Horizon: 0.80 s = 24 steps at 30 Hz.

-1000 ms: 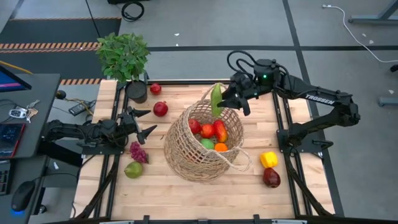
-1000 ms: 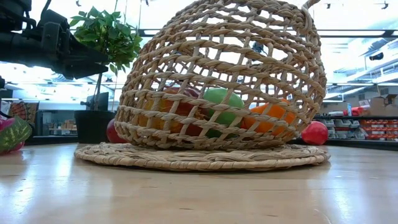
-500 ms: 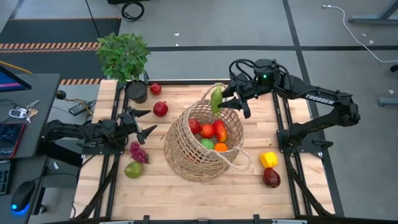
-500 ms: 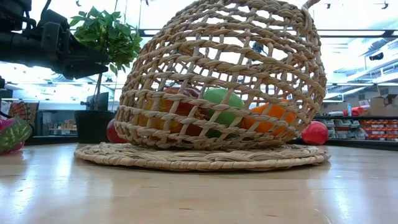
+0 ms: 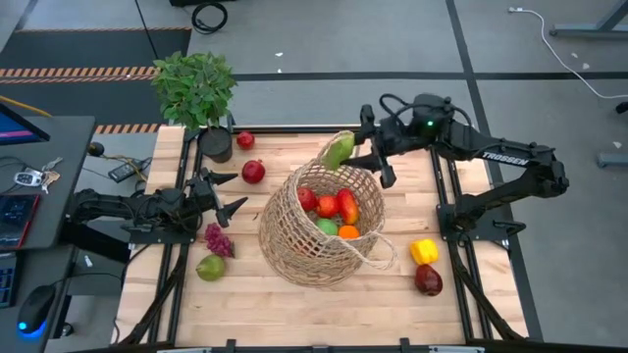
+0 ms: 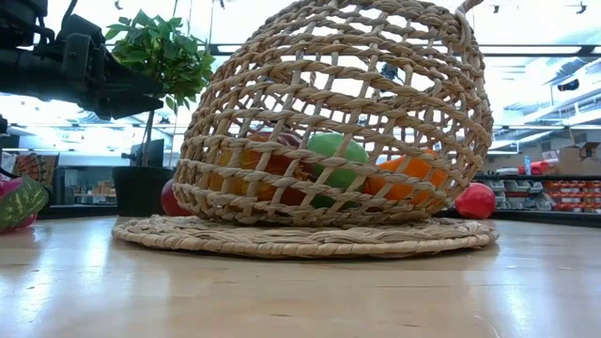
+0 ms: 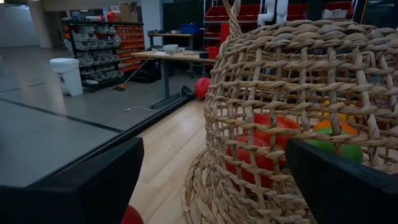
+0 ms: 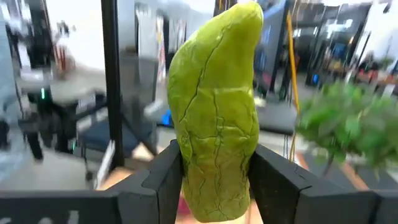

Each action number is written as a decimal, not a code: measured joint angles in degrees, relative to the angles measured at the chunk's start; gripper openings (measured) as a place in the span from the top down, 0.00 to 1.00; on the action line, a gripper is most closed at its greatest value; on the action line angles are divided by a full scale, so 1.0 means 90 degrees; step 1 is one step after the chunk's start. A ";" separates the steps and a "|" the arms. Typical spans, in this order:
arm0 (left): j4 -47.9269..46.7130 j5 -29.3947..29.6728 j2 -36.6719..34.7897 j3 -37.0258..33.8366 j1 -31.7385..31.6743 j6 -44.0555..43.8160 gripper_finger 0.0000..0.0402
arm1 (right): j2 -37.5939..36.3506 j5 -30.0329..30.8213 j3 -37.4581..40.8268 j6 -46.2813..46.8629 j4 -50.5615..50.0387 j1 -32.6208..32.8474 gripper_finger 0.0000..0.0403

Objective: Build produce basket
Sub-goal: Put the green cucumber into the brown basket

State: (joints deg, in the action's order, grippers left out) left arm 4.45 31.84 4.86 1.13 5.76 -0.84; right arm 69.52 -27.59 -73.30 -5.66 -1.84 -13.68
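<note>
The basket (image 5: 319,226) sits at the middle of the bench (image 5: 294,304), its mouth turned toward 1 o'clock. Inside it I count five pieces of produce in the high view: three red ones (image 5: 339,204), a green one (image 5: 327,226) and an orange one (image 5: 348,232).

My right gripper (image 5: 355,154) hangs over the basket's rim at 12 o'clock, closed on a long, wrinkled green vegetable (image 5: 339,150); the right wrist view shows it standing upright between my two fingers (image 8: 158,180), clamped at its lower part.

Seven more pieces lie on the bench outside the basket. At 10 o'clock there are two red fruits, a small one (image 5: 245,140) beside the plant pot and a larger one (image 5: 253,172) nearer the basket. At 8 o'clock lie a dark purple bunch of grapes (image 5: 217,239) and a green pear (image 5: 210,267). At 4 o'clock sit a yellow pepper (image 5: 424,251) and a dark red piece (image 5: 428,280). Another red fruit lies beyond the basket, under my right arm.

My left gripper (image 5: 224,193) waits at 9 o'clock, jaws spread wide, holding nothing, just above the grapes. One leafy potted plant (image 5: 196,93) stands at the bench's 11 o'clock corner.
</note>
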 joint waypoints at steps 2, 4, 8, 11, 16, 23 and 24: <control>-0.0002 0.0002 0.0002 -0.0002 0.0000 0.0002 0.01 | 0.0000 0.0015 0.0000 0.0491 0.0595 0.0001 0.57; -0.0001 0.0000 0.0001 -0.0001 0.0000 0.0002 0.01 | 0.0005 0.0259 0.0000 0.1373 0.1257 0.0001 0.57; -0.0001 0.0001 0.0000 -0.0002 -0.0001 0.0002 0.01 | 0.0029 0.1354 0.0000 0.4060 0.2506 -0.0030 0.57; 0.0000 0.0000 0.0000 0.0000 -0.0002 0.0002 0.01 | 0.0028 0.2271 0.0000 0.5810 0.3278 -0.0123 0.57; -0.0002 0.0000 0.0000 -0.0002 0.0000 0.0001 0.01 | 0.0027 0.3569 0.0000 0.7254 0.4162 -0.0309 0.57; 0.0000 0.0000 0.0002 -0.0002 0.0000 0.0002 0.01 | 0.0034 0.4974 0.0000 0.8111 0.4588 -0.0342 0.57; -0.0001 0.0001 0.0000 -0.0002 -0.0001 0.0002 0.01 | 0.0034 0.4996 0.0000 0.8110 0.4596 -0.0342 0.57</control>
State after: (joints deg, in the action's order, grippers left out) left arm 4.44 31.85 4.86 1.10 5.75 -0.82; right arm 69.82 17.37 -73.30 67.33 39.53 -16.75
